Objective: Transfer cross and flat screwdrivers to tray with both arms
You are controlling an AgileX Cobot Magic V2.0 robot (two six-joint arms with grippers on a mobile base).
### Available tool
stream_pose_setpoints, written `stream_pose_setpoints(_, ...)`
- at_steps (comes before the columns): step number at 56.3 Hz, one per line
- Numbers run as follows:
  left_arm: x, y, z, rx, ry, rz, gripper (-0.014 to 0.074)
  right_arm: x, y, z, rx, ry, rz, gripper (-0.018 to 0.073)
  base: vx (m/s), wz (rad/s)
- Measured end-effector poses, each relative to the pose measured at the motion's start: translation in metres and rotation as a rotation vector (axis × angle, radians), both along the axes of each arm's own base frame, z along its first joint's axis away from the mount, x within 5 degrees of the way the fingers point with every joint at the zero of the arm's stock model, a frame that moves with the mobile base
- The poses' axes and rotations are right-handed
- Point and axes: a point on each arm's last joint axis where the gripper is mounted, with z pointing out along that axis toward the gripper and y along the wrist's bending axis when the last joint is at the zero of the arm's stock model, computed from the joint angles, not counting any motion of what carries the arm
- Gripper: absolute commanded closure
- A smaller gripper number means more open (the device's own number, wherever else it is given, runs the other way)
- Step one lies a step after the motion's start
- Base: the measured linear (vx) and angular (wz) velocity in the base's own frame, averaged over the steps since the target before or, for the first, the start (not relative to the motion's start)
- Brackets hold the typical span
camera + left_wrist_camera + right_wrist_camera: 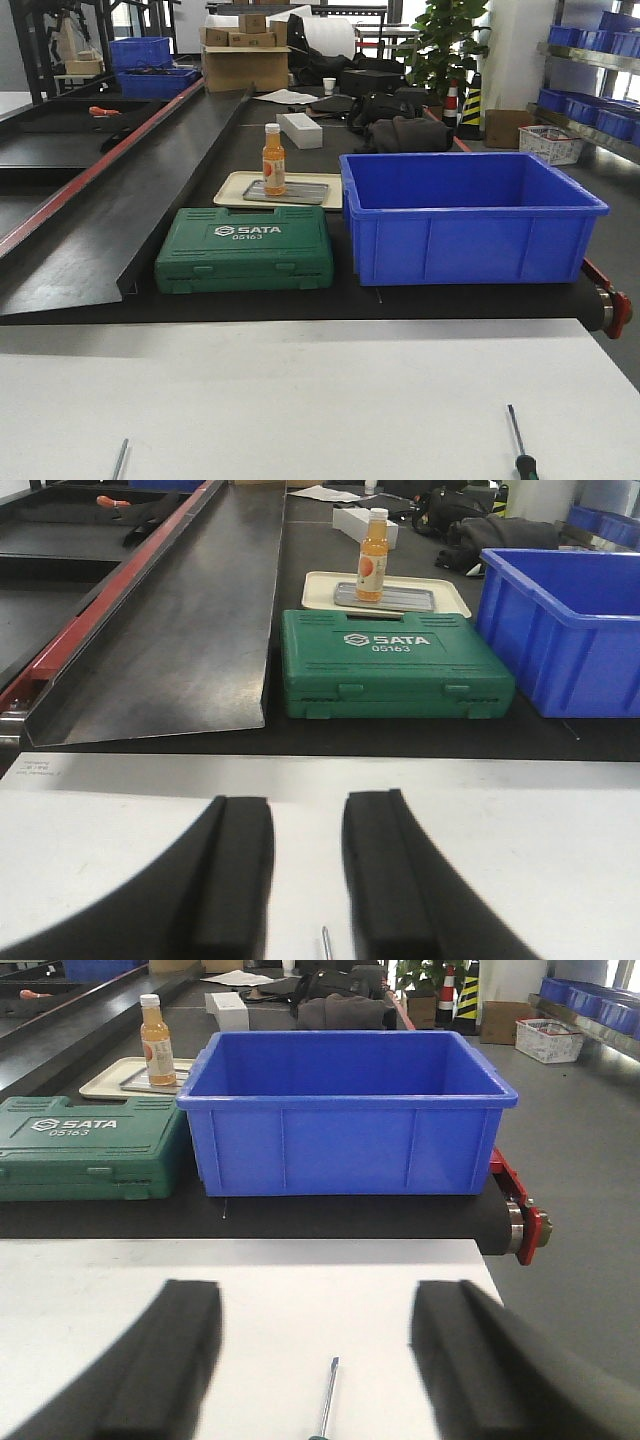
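Note:
Two screwdrivers lie on the white table near its front edge. One [518, 445] is at the right, showing a thin shaft and a green-black handle. Of the other [120, 460], at the left, only the shaft shows. My right gripper [318, 1300] is open and wide, still short of the right screwdriver [328, 1400], whose shaft points away between the fingers. My left gripper [308, 805] is open, with the left screwdriver's tip [325, 942] just showing between its fingers. The grey metal tray [300, 192] rests on a cream tray [228, 186] on the black belt, behind the green case.
An orange bottle [273, 160] stands on the grey tray's left end. A green SATA tool case [245, 250] lies in front of the trays. A deep blue bin [465, 215] stands to their right. A slanted black metal chute [130, 200] runs along the left.

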Motion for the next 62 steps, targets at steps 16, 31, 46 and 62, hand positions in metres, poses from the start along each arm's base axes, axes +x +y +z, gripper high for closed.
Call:
stream_pose_setpoints(16, 0.000, 0.000, -0.001, -0.001, 0.015, -0.003, 0.0131, 0.035, 0.000, -0.010, 0.053, 0.164, -0.019, -0.0131, 0.00, 0.00)
stream_pose_setpoints(31, -0.001, -0.001, -0.005, -0.001, 0.055, -0.010, 0.0131, 0.148, 0.000, -0.063, 0.062, 0.710, -0.056, -0.0001, 0.00, 0.00)
stream_pose_setpoints(46, -0.001, -0.001, -0.006, -0.002, 0.067, -0.013, 0.0131, 0.237, 0.004, -0.167, 0.102, 1.113, -0.051, 0.0023, 0.00, 0.00)
stream_pose_setpoints(62, -0.002, -0.002, -0.008, -0.001, 0.096, -0.018, 0.0131, 0.272, 0.006, -0.239, 0.086, 1.322, -0.020, 0.0039, 0.00, 0.00)
